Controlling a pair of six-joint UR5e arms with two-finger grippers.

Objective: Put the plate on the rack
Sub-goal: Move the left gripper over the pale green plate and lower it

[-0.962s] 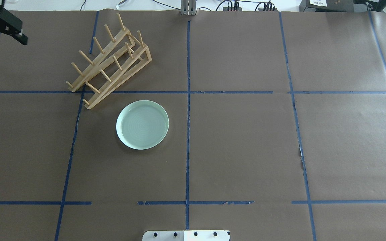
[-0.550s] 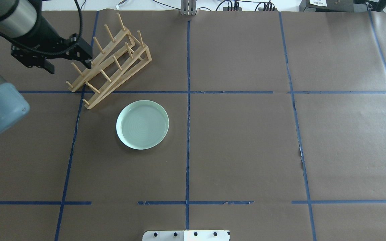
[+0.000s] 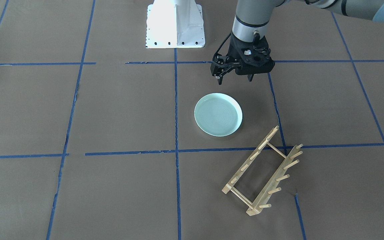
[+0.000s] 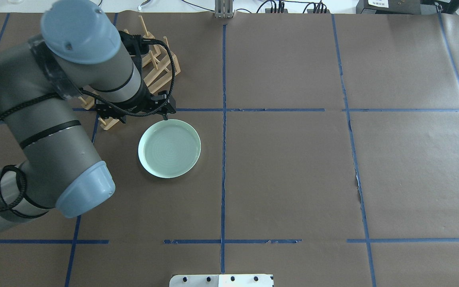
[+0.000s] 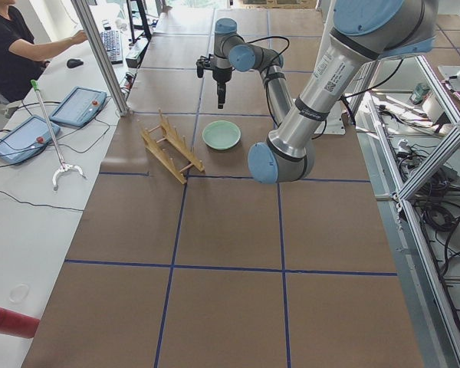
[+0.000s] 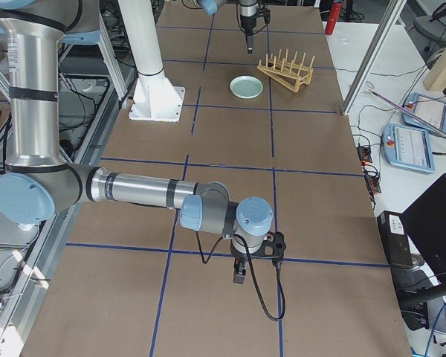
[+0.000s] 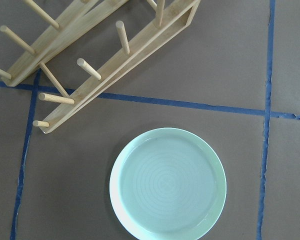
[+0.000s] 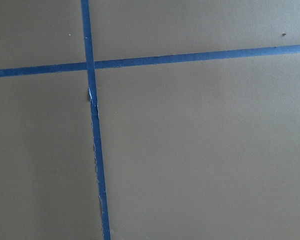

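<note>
The pale mint-green plate [image 4: 169, 148] lies flat on the brown paper; it also shows in the front view [image 3: 218, 114] and the left wrist view [image 7: 167, 185]. The light wooden rack [image 3: 251, 160] stands just beyond it, at an angle, and is partly hidden by my left arm in the overhead view [image 4: 165, 75]. My left gripper [image 3: 235, 80] hangs open and empty well above the plate, pointing down. My right gripper [image 6: 241, 271] is low over bare paper far from both, and I cannot tell whether it is open.
The white robot base plate [image 3: 175, 23] is at the near edge. Blue tape lines grid the paper. A metal post [image 4: 224, 10] stands at the far edge. An operator [image 5: 15, 46] sits beyond the table near tablets.
My left arm has swung in from the far left corner, passed over the rack, and now holds its gripper above the plate. Plate and rack have not moved.
</note>
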